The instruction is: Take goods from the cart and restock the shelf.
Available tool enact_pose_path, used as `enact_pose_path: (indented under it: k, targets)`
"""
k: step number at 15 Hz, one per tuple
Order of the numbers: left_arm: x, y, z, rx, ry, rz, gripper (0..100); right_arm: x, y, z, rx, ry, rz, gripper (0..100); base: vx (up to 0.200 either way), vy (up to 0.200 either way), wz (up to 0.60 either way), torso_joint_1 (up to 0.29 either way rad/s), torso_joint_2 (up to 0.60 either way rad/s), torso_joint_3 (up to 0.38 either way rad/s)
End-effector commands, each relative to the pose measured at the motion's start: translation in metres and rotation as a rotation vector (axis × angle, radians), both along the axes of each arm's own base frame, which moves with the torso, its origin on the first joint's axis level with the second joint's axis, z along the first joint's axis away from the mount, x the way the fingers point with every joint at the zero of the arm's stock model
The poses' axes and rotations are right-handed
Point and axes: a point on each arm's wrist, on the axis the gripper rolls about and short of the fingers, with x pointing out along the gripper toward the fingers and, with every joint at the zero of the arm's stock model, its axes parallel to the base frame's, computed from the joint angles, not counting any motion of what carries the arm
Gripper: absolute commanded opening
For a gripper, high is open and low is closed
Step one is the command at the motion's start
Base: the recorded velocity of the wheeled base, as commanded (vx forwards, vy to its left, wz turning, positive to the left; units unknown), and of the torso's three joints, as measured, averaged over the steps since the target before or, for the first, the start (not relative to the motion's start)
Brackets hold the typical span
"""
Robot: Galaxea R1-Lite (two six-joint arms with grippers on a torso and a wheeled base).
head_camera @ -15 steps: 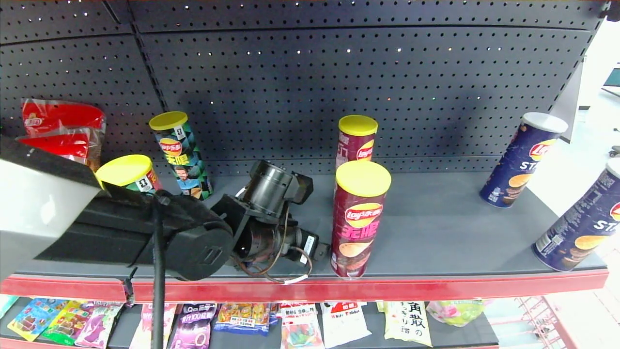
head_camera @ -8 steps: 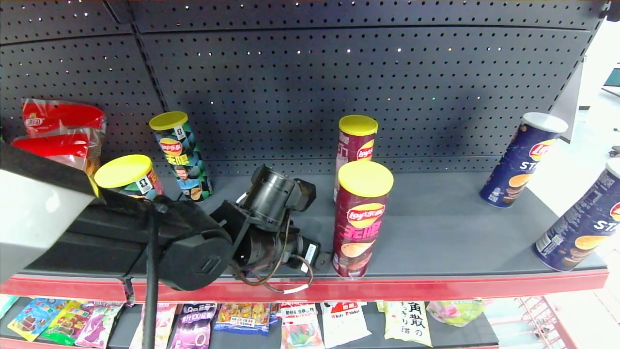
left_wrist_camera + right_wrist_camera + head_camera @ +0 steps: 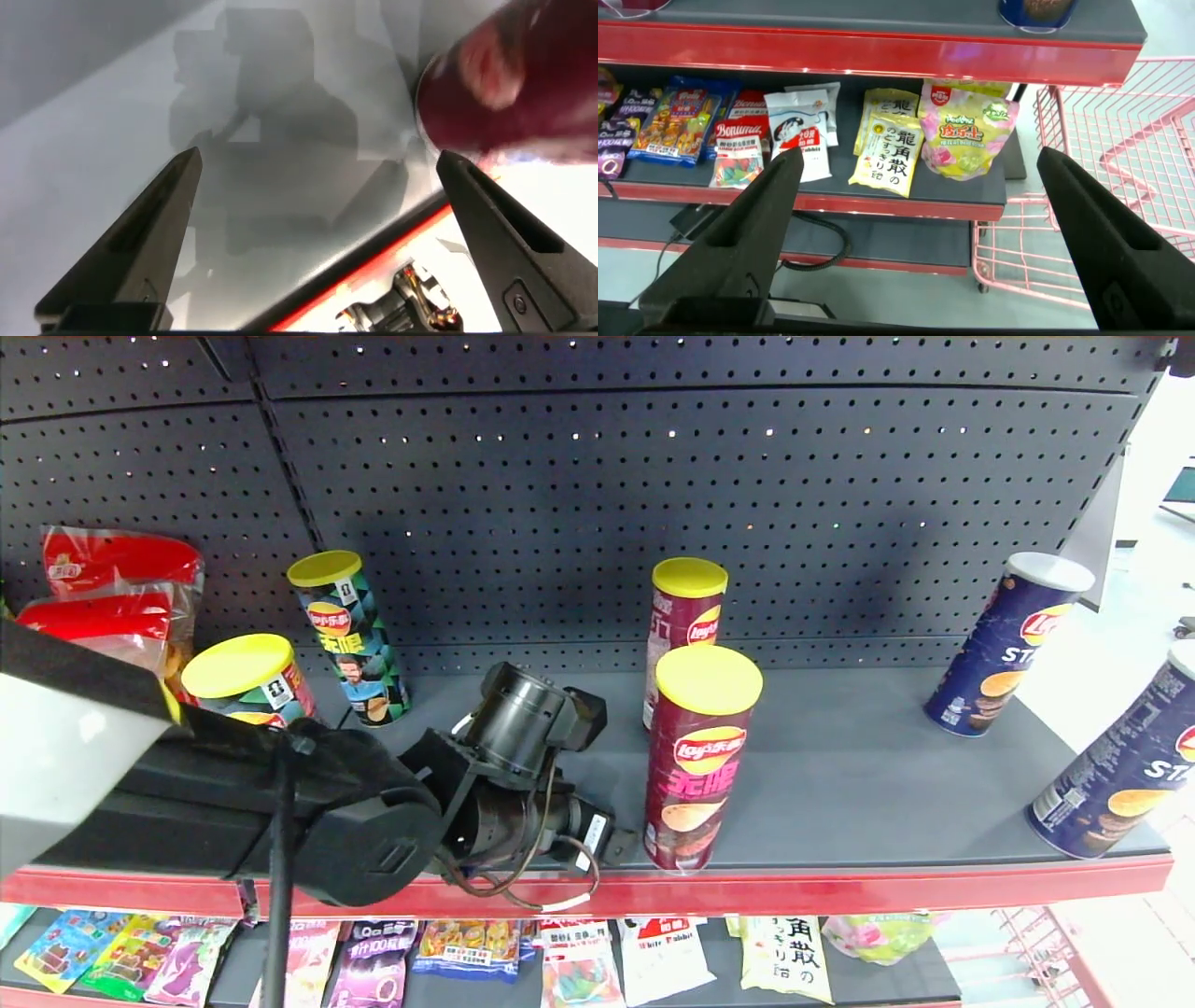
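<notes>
1. Compared with a second ago, the maroon chip can [image 3: 702, 756] sits slightly farther right.
2. It stands upright at the shelf's [image 3: 840, 775] front edge.
3. My left gripper [image 3: 320, 157] and right gripper [image 3: 920, 154] both gape, empty.

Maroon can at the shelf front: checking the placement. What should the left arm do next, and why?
Probably draw the left gripper straight back off the shelf: its fingers are open and clear of the maroon can, which stands upright by itself.
</notes>
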Motion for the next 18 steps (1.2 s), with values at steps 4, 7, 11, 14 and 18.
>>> enact_pose_path:
  k: [4, 7, 11, 14, 18]
  targets:
    - [-0.048, 0.066, 0.045, -0.065, -0.076, 0.06, 100, 0.0, 0.0, 0.0, 0.001, 0.002, 0.021, 100, 0.0, 0.0, 0.0, 0.0, 0.0, 0.0]
    - [-0.122, 0.13, 0.074, -0.122, -0.145, 0.074, 100, 0.0, 0.002, 0.0, -0.017, -0.001, 0.118, 100, 0.0, 0.0, 0.0, 0.0, 0.0, 0.0]
    - [-0.229, 0.221, 0.078, -0.098, -0.14, 0.213, 100, 0.006, 0.006, 0.031, -0.026, 0.017, 0.043, 100, 0.0, 0.0, 0.0, 0.0, 0.0, 0.0]
    - [-0.301, 0.252, 0.051, -0.109, -0.161, 0.484, 100, 0.009, 0.011, 0.035, -0.054, 0.046, -0.111, 100, 0.0, 0.0, 0.0, 0.0, 0.0, 0.0]
    - [-0.313, 0.254, 0.011, -0.248, -0.288, 0.559, 100, 0.009, 0.013, 0.035, -0.069, 0.048, -0.204, 100, 0.0, 0.0, 0.0, 0.0, 0.0, 0.0]
